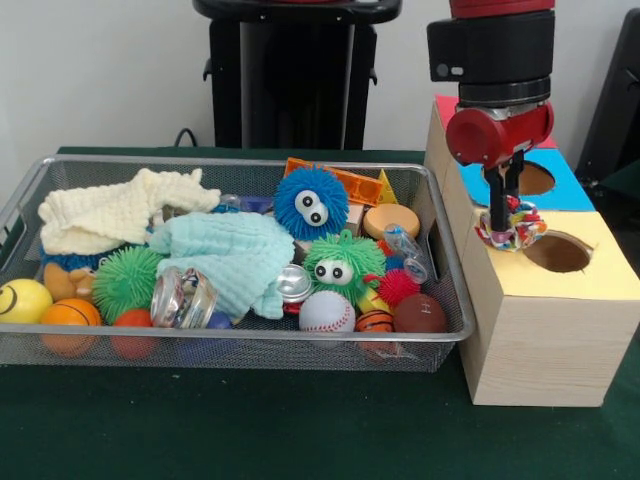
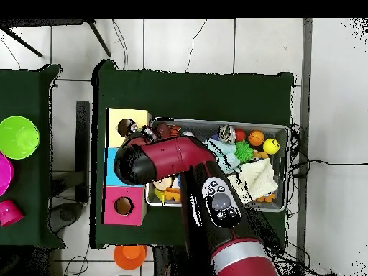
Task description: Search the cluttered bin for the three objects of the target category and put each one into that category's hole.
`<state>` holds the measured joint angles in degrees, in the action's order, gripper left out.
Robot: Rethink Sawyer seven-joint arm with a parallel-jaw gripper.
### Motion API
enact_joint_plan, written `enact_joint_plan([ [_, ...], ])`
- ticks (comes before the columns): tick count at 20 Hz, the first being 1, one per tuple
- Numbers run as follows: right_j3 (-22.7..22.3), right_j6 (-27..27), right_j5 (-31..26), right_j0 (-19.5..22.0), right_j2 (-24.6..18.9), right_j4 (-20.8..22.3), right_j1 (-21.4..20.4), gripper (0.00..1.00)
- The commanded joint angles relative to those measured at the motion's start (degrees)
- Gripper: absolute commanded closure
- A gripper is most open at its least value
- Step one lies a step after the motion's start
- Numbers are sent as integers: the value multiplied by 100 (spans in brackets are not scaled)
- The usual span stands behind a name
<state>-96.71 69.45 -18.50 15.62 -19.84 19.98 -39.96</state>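
My gripper [image 1: 504, 218] is shut on a printed cloth bundle [image 1: 514, 229] in red, blue, yellow and white. It holds the bundle just above the wooden box, at the left edge of the yellow-ringed hole [image 1: 558, 252]. In the overhead view the bundle [image 2: 148, 132] peeks out beside the arm's head, next to the yellow-ringed hole [image 2: 126, 128]. The wire mesh bin [image 1: 240, 338] lies left of the box, full of toys. No other printed bundle shows in it; some may be hidden under the clutter.
The bin holds a cream cloth [image 1: 110, 210], a mint cloth [image 1: 235, 255], a blue fuzzy ball [image 1: 311, 203], a green fuzzy ball [image 1: 343, 265], and a baseball [image 1: 326, 312]. A blue-ringed hole [image 1: 535, 178] lies behind the yellow one. The red-ringed hole [image 2: 123, 205] shows overhead.
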Motion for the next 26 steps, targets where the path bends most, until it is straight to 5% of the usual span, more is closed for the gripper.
enact_joint_plan([
  [1, 209, 1184, 15, -8, 133, -277, 304, 100],
  [26, 241, 1073, 92, -79, 44, -539, 413, 100],
])
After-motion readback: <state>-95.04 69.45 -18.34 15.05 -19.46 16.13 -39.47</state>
